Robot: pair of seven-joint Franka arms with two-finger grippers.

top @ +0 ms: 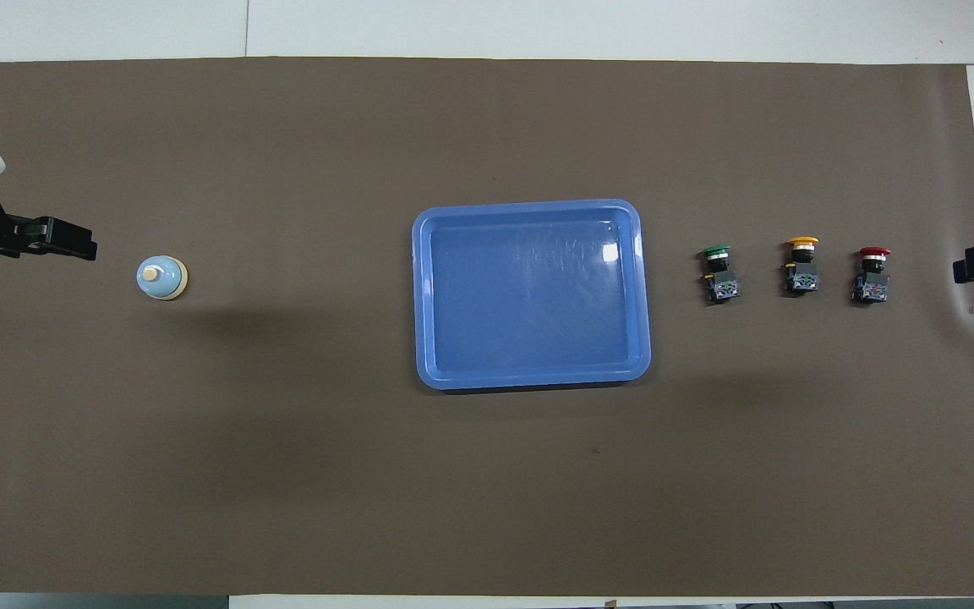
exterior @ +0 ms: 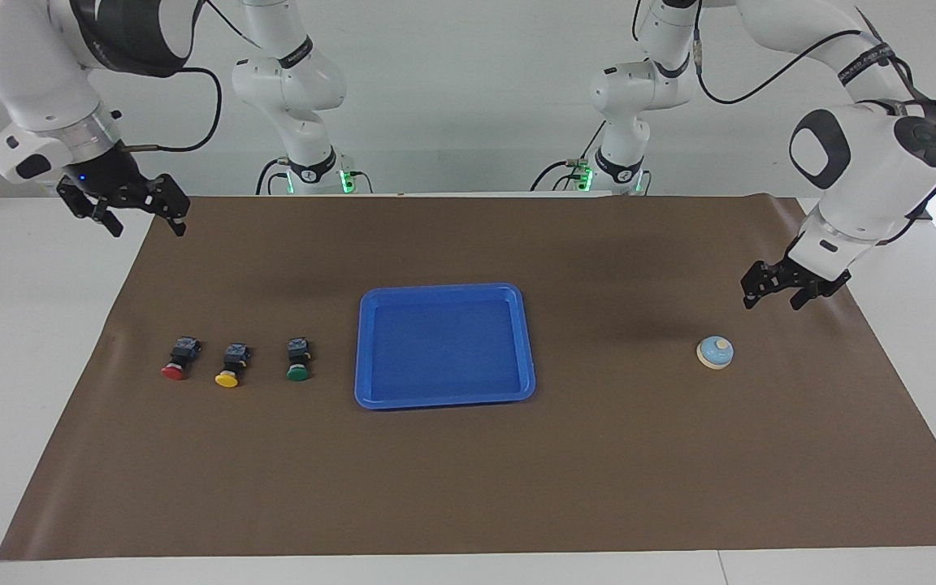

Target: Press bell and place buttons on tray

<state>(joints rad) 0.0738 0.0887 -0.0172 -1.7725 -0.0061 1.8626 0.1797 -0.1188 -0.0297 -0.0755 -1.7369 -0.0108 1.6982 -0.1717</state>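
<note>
The bell [exterior: 715, 353] [top: 161, 277], light-blue dome with a cream knob, stands alone on the brown mat at the left arm's end. My left gripper [exterior: 773, 301] [top: 85, 249] hangs open in the air beside it, apart from it and toward the mat's edge, holding nothing. The red button [exterior: 178, 359] [top: 871, 275], yellow button [exterior: 231, 366] [top: 801, 266] and green button [exterior: 298, 360] [top: 719, 275] lie in a row at the right arm's end. The blue tray [exterior: 444, 289] [top: 531, 205] sits mid-mat with nothing in it. My right gripper [exterior: 149, 230] [top: 963, 271] is raised and open over the mat's edge.
The brown mat [exterior: 468, 479] covers most of the white table. Both arm bases stand at the robots' edge of the table.
</note>
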